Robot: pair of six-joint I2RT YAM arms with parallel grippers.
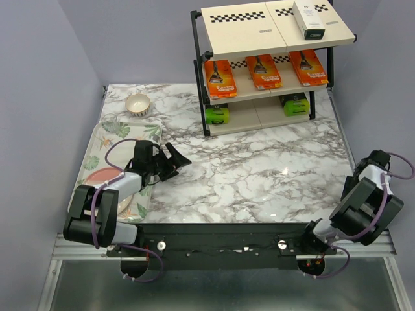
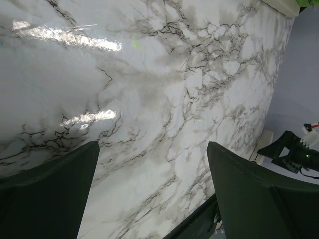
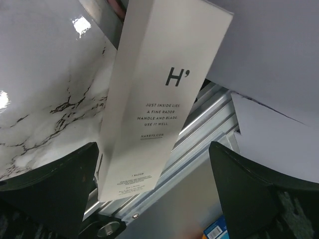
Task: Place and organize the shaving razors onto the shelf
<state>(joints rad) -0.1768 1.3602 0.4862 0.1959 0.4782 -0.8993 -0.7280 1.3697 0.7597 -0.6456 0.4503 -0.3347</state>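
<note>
Six of the seven packs are already sitting on the three-tier black-framed shelf with beige boards [image 1: 240, 35]. One slim white box [image 1: 308, 19] is lying on the top board, three bright orange packs [image 1: 264, 71] are lining the middle one, and two black packs with lime-green ends [image 1: 217, 115] are resting on the bottom. All are lying with their long axes running front to back.

By my reading, one pack is waiting: a second slim white box with an "H'" mark [image 3: 159, 89]. It is lying at the right edge of the marble-patterned counter [image 1: 259, 162], partly over the metal rail. Its long axis is running away from the wrist camera, with the print reading upright.

The right gripper [image 3: 153, 147] is hanging spread wide around this box, gripping nothing. The left gripper [image 2: 152, 144] is hovering equally wide over bare counter.
</note>
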